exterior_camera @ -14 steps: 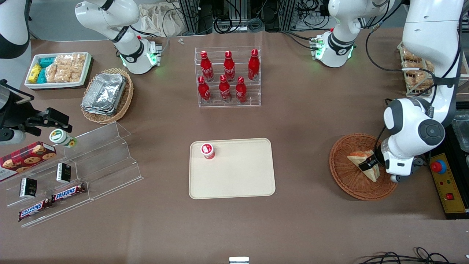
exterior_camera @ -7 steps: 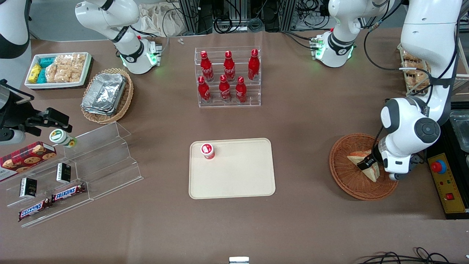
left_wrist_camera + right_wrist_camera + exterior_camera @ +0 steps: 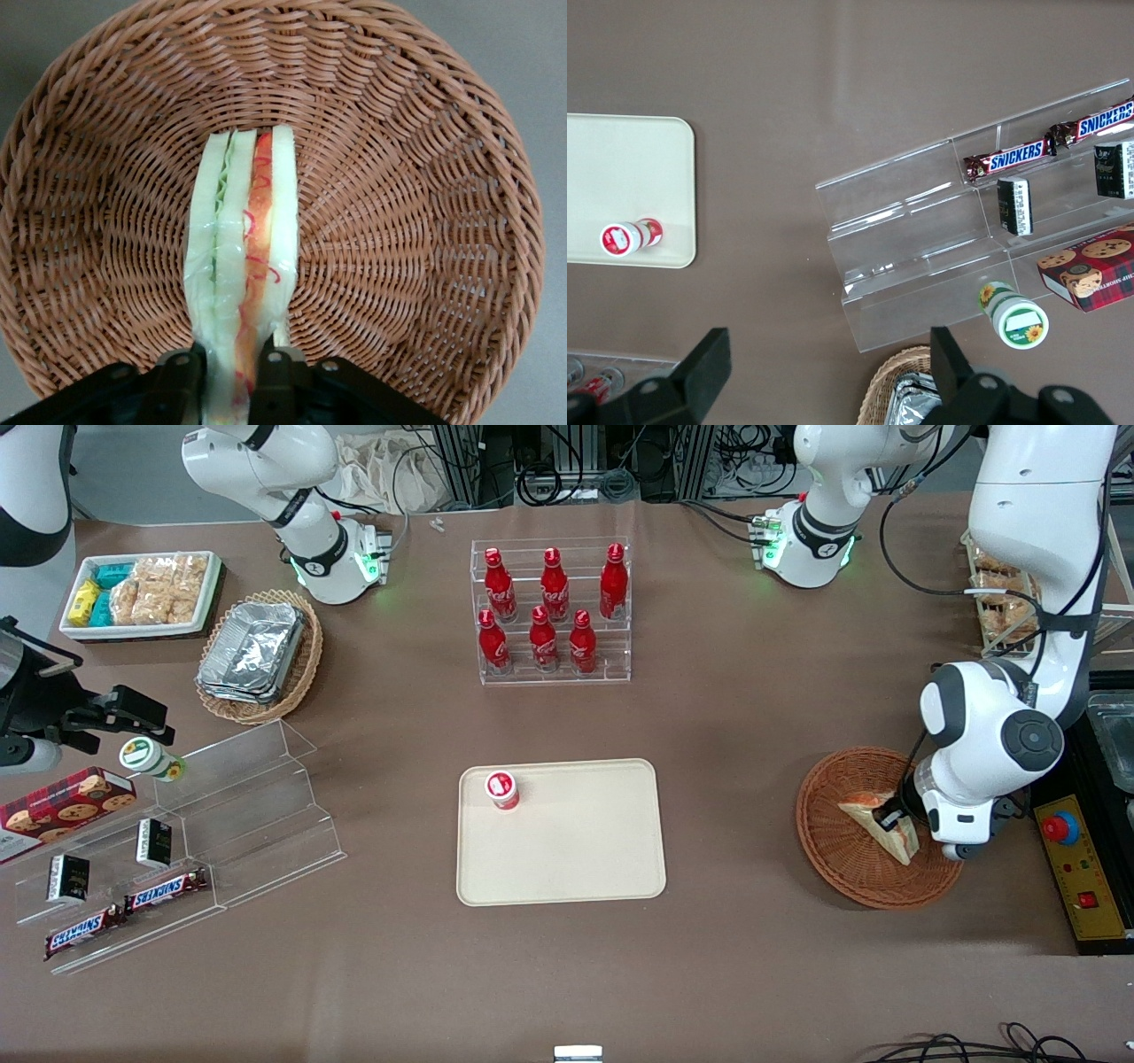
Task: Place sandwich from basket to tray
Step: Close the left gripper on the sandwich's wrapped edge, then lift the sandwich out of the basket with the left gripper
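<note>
- The sandwich [image 3: 241, 257] stands on edge in the basket [image 3: 416, 177], its red-orange and green filling showing between pale bread slices along the cut edge.
- In the front view the sandwich [image 3: 881, 825] lies across the middle of the basket [image 3: 837, 850], partly hidden by the arm's wrist.
- The gripper [image 3: 229, 376] is down in the basket with its two fingers [image 3: 180, 372] pressed against the sandwich's outer faces, clamped on one end of the wedge.
- In the front view the gripper [image 3: 889, 819] shows only as a dark tip at the sandwich, under the white wrist.
- The sandwich's wrap looks creased where the fingers pinch it.
- The basket sits on the brown table [image 3: 735, 717] toward the working arm's end, well apart from the tray [image 3: 576, 850].
- The tray lies flat near the table's middle; a small red-capped bottle [image 3: 501, 789] stands on its corner farthest from the basket and farther from the front camera.
- A clear rack of red bottles [image 3: 551, 611] stands farther from the front camera than the tray.
- Toward the parked arm's end are a clear stepped stand [image 3: 248, 806] with snack bars [image 3: 124, 908], a tan basket of foil containers [image 3: 257, 651], and a white tray of snack packets [image 3: 142, 593].
</note>
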Tool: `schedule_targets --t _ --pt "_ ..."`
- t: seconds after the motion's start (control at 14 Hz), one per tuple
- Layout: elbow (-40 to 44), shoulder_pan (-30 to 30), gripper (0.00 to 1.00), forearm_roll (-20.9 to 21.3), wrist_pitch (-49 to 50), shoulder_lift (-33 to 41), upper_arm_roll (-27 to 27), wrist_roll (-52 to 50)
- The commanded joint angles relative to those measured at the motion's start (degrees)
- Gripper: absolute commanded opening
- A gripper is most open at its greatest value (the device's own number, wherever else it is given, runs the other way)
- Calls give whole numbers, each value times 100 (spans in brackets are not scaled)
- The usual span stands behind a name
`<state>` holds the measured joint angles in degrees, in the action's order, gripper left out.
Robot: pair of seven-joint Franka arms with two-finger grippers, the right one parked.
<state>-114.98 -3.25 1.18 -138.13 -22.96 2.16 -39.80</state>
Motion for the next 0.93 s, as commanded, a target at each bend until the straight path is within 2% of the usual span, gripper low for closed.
schedule_targets --t 0.0,0.29,0.57,0.86 --pt "80 -17 0 66 179 98 21 -46" --pt "1115 17 0 83 1969 125 30 209" --pt "2828 53 0 66 3632 90 74 1210" --pt "3911 473 0 66 4941 151 328 1651"
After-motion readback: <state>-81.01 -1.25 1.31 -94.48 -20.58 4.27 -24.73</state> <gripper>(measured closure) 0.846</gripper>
